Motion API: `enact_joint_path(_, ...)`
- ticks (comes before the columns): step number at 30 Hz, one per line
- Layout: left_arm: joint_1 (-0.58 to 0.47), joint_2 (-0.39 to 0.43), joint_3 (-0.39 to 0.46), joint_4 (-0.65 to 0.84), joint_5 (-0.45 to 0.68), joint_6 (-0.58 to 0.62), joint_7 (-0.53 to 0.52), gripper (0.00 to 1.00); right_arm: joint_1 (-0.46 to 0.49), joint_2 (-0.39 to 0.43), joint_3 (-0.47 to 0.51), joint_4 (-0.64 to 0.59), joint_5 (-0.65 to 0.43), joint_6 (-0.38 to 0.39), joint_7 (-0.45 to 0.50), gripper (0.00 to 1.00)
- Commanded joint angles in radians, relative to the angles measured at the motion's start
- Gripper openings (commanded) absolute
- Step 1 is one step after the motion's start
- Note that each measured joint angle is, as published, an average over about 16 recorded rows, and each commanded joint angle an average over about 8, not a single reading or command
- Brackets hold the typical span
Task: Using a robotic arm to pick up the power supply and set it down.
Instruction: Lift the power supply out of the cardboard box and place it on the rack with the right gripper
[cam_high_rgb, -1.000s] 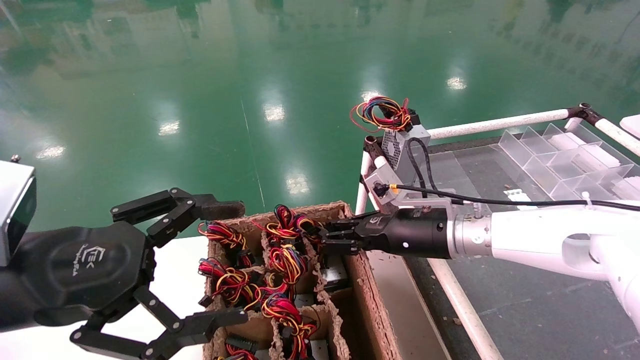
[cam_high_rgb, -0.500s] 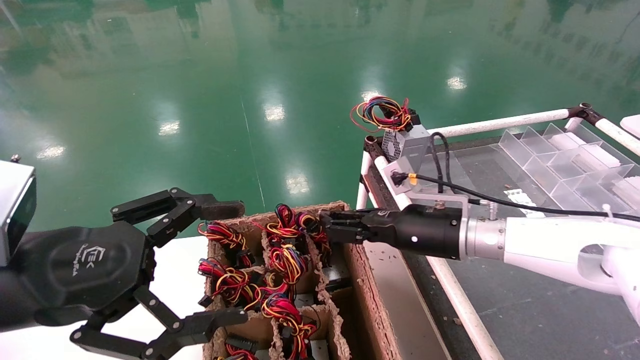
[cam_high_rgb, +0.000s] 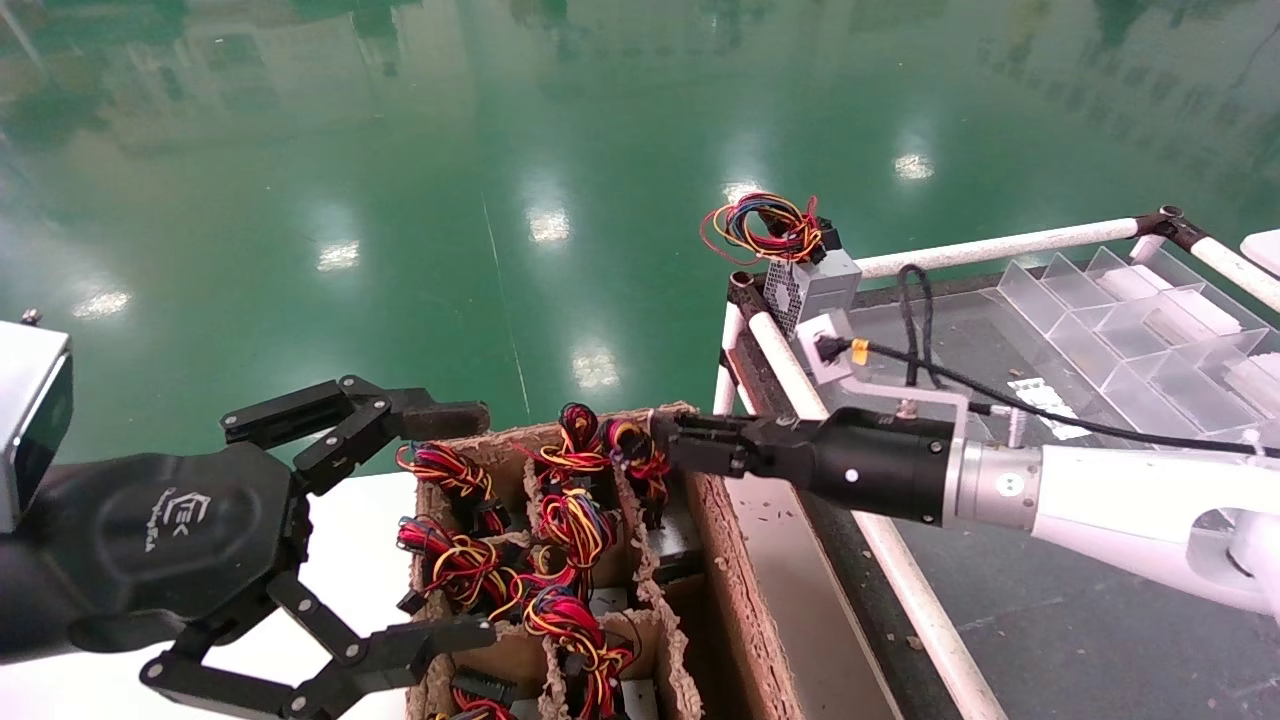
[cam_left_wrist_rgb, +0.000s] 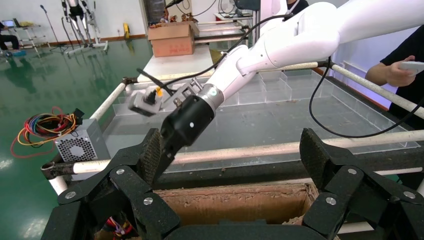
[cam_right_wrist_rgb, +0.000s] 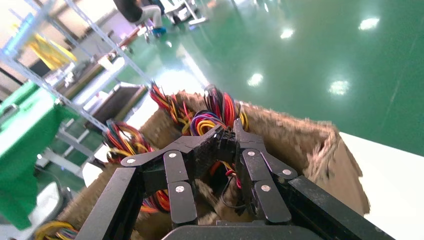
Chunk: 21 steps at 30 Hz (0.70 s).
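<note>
Green floor | right hand (cam_high_rgb: 668, 452) seemingly gripping power supply (cam_high_rgb: 640, 470) wires | left hand (cam_high_rgb: 440, 520) spread

Box (cam_high_rgb: 720, 560) cells crammed with wire bundles (cam_high_rgb: 560, 520) and pulp dividers, little room between them, right gripper (cam_high_rgb: 672, 452) at the far-right cell among wires, jaws nearly closed, left gripper (cam_high_rgb: 440, 520) splayed wide beside the box — rail (cam_high_rgb: 790, 375) and grey unit (cam_high_rgb: 815, 285) bordering the right surface (cam_high_rgb: 1050, 600).
</note>
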Motion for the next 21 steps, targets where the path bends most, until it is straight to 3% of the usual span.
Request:
enact_joint_path(1,0.000,0.000,0.000,0.000,0.000,0.000,0.000,1.00,0.001,0.005,0.007,0.002,0.009,-0.007,0.007,0.00)
enact_joint_path(12,0.000,0.000,0.000,0.000,0.000,0.000,0.000,1.00,0.015,0.041,0.051,0.012,0.073,-0.093,0.062,0.00)
enact_joint_path(21,0.000,0.000,0.000,0.000,0.000,0.000,0.000,1.00,0.022,0.071,0.078,0.050,0.112,-0.121,0.109,0.00)
